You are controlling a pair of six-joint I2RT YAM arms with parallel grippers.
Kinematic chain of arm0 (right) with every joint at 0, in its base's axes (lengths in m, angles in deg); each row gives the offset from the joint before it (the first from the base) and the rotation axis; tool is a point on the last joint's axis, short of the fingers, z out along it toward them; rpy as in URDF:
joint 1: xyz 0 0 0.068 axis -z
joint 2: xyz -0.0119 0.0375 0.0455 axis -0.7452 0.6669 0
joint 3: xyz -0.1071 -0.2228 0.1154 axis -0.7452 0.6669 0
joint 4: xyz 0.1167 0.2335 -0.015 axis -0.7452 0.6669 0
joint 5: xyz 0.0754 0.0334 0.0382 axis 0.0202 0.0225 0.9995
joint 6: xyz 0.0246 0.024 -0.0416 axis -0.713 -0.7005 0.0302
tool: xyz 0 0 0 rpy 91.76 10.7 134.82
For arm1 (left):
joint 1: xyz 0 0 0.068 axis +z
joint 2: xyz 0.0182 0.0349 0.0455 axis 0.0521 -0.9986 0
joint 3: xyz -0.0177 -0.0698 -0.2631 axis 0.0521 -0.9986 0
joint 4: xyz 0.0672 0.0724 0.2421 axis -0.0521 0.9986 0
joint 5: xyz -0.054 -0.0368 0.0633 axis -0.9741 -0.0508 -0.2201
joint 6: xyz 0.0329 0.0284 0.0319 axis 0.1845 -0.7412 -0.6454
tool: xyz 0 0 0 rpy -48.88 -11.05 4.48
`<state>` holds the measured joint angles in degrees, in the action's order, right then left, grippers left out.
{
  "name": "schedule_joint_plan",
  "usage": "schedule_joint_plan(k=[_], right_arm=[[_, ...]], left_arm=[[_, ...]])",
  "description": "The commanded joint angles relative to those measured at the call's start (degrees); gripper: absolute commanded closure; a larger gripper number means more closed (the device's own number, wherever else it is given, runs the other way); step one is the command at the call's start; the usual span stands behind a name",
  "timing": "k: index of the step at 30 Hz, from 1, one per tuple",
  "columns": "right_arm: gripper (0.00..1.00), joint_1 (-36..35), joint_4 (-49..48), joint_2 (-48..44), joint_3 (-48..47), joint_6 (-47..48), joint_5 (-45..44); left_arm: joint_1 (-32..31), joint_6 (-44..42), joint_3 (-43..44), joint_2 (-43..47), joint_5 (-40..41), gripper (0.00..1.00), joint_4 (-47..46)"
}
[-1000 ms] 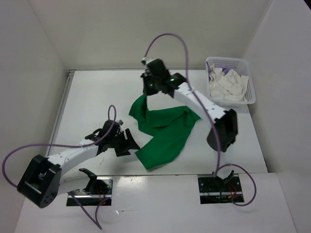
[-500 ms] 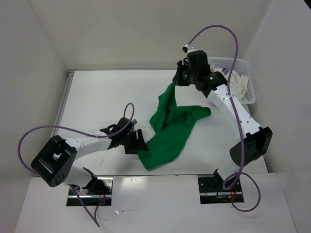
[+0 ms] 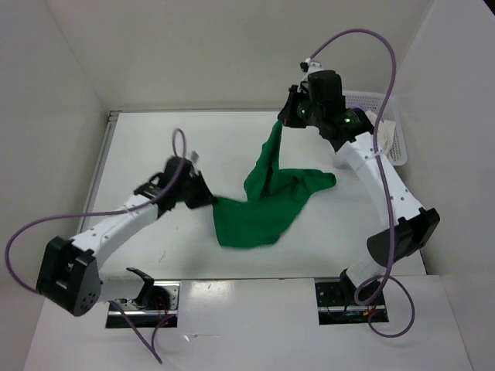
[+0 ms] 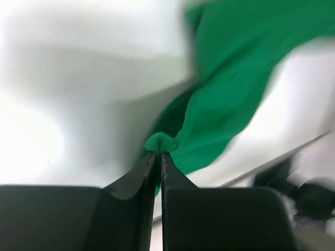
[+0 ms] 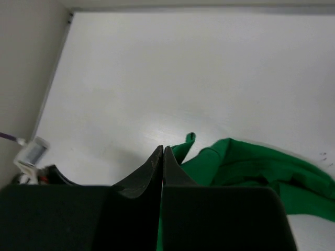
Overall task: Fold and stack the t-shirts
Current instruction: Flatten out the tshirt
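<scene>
A bright green t-shirt (image 3: 259, 212) lies partly spread on the white table, with one end pulled up into a peak. My right gripper (image 3: 283, 122) is shut on that raised end at the back of the table. In the right wrist view its fingertips (image 5: 163, 149) are pressed together, with green cloth (image 5: 246, 164) hanging beside them. My left gripper (image 3: 210, 202) is shut on the shirt's left edge. The left wrist view shows a small green bunch (image 4: 160, 142) pinched at that gripper's (image 4: 158, 153) tips, and the rest of the shirt (image 4: 230, 89) stretches away taut.
A white lattice basket (image 3: 397, 145) stands at the back right corner, mostly hidden behind my right arm (image 3: 371, 166). White walls close in the table on the left, back and right. Both arm bases (image 3: 143, 297) sit at the near edge.
My left gripper has shut on the shirt's left edge and drawn it leftward and away from the near edge. My right gripper carried the raised end to the right and back and is still moving.
</scene>
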<state>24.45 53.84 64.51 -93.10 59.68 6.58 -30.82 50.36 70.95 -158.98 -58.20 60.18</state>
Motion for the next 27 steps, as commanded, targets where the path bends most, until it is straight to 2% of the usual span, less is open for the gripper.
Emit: schedule_joint_plan(k=[1, 3, 5, 11, 15, 17, 22, 26, 27], right_arm=[[1.00, 0.4, -0.2, -2.7, -11.0, -2.6, -0.4], [1.00, 0.4, 1.7, -2.7, -18.1, -3.5, -1.0], [1.00, 0.4, 3.2, -2.2, -25.6, -5.1, -1.7], [1.00, 0.4, 5.7, -2.2, -43.0, -7.9, -4.1], [1.00, 1.5, 4.2, -3.6, -46.1, -9.6, -4.1], [1.00, 3.7, 3.0, -3.6, -46.1, -10.8, -0.3], [1.00, 11.8, 1.7, 0.2, -44.7, -13.3, 7.9], [1.00, 12.4, -0.1, 3.8, -49.8, -14.9, 12.0], [1.00, 12.4, -1.3, 2.7, -49.8, -15.8, 15.5]], left_arm=[[10.9, -7.5, 13.9, 7.5, -1.3, 0.91, 5.2], [18.2, -9.4, 18.8, 8.0, -4.2, 0.91, 7.2], [21.9, -11.7, 26.0, 8.6, -5.7, 0.91, 10.0], [23.7, -15.8, 43.1, 8.6, 3.0, 0.91, 15.7], [23.7, -18.9, 55.1, 6.8, 11.3, 0.91, 19.6], [23.7, -19.5, 59.4, 6.8, 16.7, 0.91, 20.8], [23.7, -21.8, 60.8, 6.8, 20.0, 0.91, 21.9], [23.7, -22.4, 63.8, 6.8, 23.3, 0.91, 22.5], [23.7, -22.4, 63.8, 6.8, 23.9, 0.91, 23.1]])
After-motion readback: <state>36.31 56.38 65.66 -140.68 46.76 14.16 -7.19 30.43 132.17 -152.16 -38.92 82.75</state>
